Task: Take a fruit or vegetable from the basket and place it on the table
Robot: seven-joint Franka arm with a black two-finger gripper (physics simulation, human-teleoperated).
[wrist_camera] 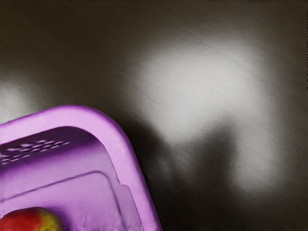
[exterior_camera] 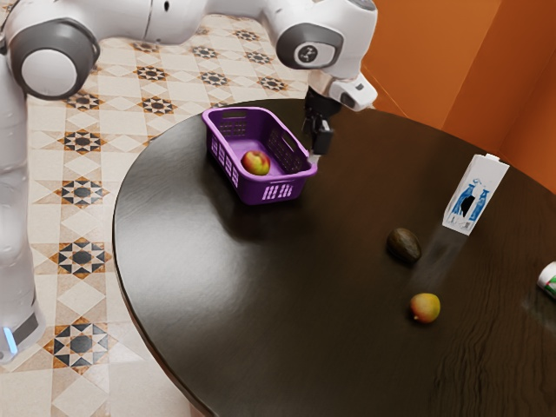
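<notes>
My gripper (exterior_camera: 318,155) is at the exterior view's right side of the purple basket (exterior_camera: 258,191), close to its rim; whether the two touch, I cannot tell. A red and yellow fruit (exterior_camera: 256,162) lies inside the basket. In the wrist view, a rounded corner of the basket (wrist_camera: 126,147) appears with the red and yellow fruit (wrist_camera: 30,220) inside, partly cut off by the picture's edge. On the table, a dark avocado-like item (exterior_camera: 404,246) and a yellow-red fruit (exterior_camera: 425,307) lie apart from the basket.
Toward the exterior view's right, a white and blue carton (exterior_camera: 474,195) stands tilted in appearance on the dark round table (exterior_camera: 261,304). A white container (exterior_camera: 548,280) is partly cut off at that view's right edge. Orange walls rise behind the table.
</notes>
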